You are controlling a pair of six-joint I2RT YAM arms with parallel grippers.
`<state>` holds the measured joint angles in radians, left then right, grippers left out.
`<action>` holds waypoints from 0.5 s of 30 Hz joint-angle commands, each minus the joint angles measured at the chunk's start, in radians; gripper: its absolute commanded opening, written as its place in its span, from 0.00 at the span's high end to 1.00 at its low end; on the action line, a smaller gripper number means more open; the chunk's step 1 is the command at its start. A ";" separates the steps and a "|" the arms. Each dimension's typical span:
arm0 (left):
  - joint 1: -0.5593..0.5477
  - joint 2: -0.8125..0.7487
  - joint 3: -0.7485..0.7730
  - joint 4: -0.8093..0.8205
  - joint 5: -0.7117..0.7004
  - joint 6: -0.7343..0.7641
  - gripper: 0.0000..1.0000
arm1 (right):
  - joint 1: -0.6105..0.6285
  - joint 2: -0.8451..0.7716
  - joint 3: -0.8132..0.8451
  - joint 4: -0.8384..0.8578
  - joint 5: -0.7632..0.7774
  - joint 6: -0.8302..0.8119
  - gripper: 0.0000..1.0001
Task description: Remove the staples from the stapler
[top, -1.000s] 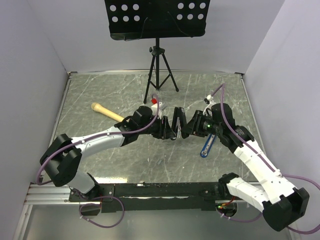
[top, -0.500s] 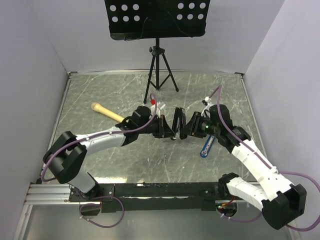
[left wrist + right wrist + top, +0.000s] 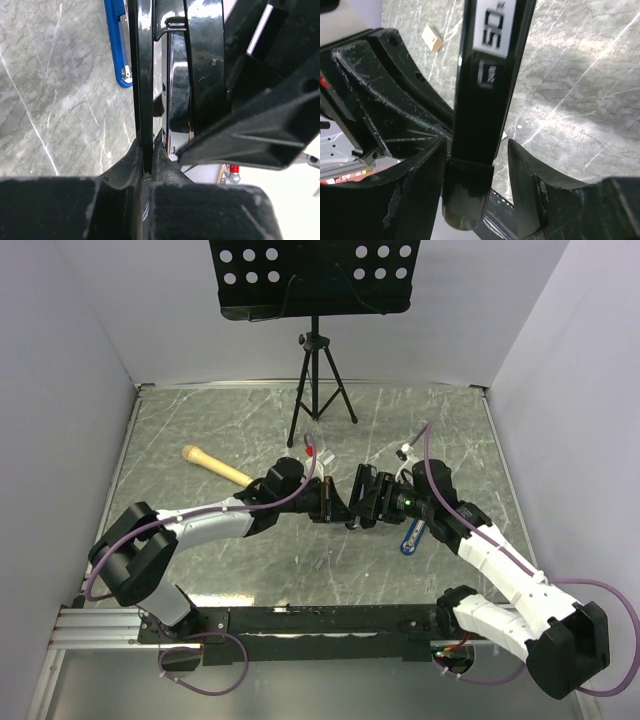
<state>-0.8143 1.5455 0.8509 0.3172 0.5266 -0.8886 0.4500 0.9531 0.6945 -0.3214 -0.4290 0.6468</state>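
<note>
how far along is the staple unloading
Done: the stapler looks lifted and hinged open. In hand: the left tool is shut on its thin plate; the right tool straddles the thicker arm, jaws open. Left: no staples visible outside it yet, so pulling them out remains.

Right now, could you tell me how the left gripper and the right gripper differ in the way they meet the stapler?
The left gripper is shut on a thin black strip of the stapler; the right gripper stands open, its jaws apart around the broader labelled arm. The left gripper reaches in from the left, the right gripper from the right. Both are black and meet at the stapler.
</note>
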 commanded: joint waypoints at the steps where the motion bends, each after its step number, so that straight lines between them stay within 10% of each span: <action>1: 0.000 -0.007 0.030 0.115 0.015 -0.023 0.99 | 0.016 -0.030 -0.015 0.048 0.021 0.013 0.41; 7: 0.000 -0.021 0.030 0.095 -0.034 -0.013 0.99 | 0.033 -0.076 -0.041 0.013 0.036 0.033 0.43; 15: 0.000 -0.054 0.037 -0.035 -0.155 0.127 0.99 | 0.030 -0.114 0.055 -0.151 0.197 0.031 0.82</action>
<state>-0.8173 1.5532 0.8513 0.3077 0.4625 -0.8803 0.4801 0.8864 0.6605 -0.3573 -0.3595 0.6994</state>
